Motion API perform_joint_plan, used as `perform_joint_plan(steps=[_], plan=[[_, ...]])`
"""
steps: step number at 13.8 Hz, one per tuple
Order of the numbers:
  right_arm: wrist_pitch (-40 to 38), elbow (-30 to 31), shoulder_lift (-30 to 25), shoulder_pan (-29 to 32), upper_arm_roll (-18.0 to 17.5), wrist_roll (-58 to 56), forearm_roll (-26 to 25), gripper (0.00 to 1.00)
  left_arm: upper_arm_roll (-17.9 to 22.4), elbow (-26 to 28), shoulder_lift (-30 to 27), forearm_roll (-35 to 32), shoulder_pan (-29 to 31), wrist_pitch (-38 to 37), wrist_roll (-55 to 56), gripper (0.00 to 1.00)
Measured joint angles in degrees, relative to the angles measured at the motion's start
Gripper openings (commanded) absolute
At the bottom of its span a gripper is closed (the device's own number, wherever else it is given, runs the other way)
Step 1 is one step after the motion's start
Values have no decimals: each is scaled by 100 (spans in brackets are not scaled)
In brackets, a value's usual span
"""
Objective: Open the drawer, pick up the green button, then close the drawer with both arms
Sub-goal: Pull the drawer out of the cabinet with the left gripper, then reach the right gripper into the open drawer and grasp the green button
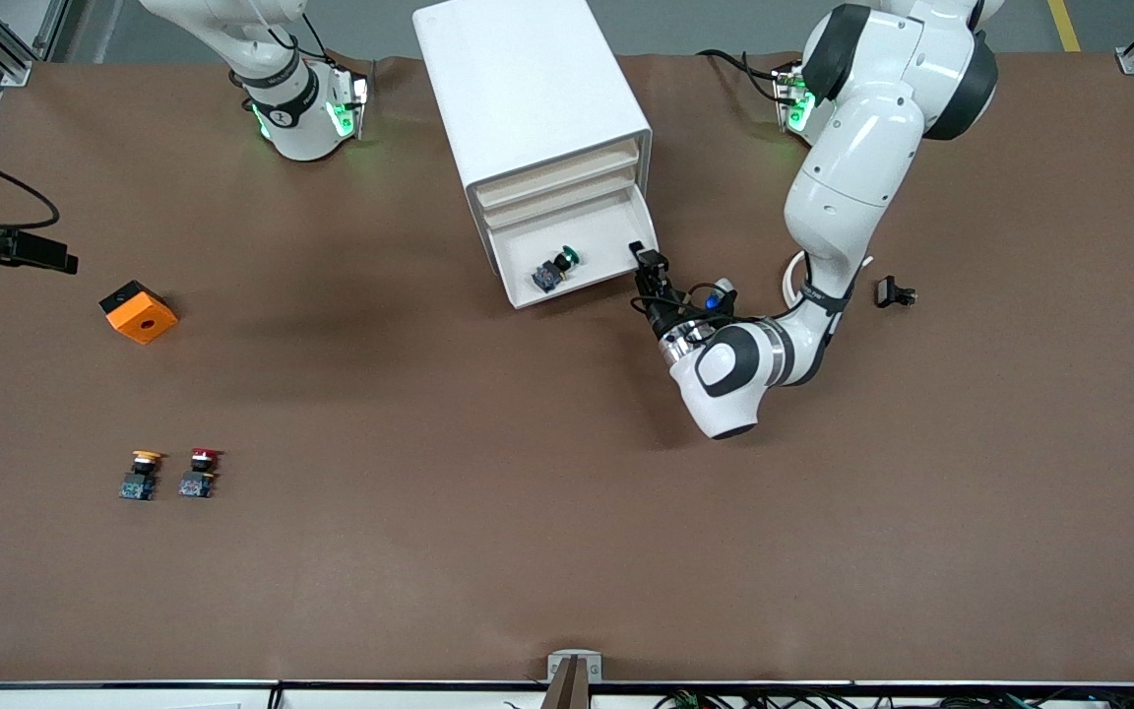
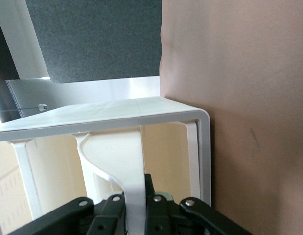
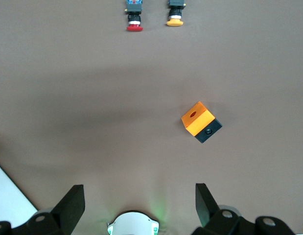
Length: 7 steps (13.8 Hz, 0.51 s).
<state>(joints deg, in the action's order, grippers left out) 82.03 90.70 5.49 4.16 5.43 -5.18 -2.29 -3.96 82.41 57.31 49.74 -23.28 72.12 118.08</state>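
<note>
Left tool (image 1: 648, 264) pinches the open drawer's (image 1: 616, 239) front edge; the green button (image 1: 557, 269) lies inside, toward the right arm's end. Right tool (image 3: 139, 205), spread wide, waits above the table (image 1: 488, 512), free to reach in.

Bright even overhead light, soft shadows, sharp focus throughout.

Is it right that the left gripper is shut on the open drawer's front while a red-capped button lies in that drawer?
Not quite. The button in the open drawer has a green cap, not red, as the front view shows. The rest holds: the left gripper is shut on the drawer's front, which the left wrist view shows pinched between its fingers.
</note>
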Motion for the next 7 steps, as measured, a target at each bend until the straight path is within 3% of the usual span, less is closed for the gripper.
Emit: perform_joint_plan(steps=[3, 4, 7], plan=[[60, -171, 72, -10, -38, 94, 4, 100, 1, -22, 0, 20, 116, 12, 0, 0], [136, -188, 72, -34, -62, 256, 33, 100, 1, -25, 0, 28, 147, 13, 0, 4], [394, -193, 92, -357, -111, 1216, 474, 100, 1, -26, 0, 44, 173, 28, 0, 7]])
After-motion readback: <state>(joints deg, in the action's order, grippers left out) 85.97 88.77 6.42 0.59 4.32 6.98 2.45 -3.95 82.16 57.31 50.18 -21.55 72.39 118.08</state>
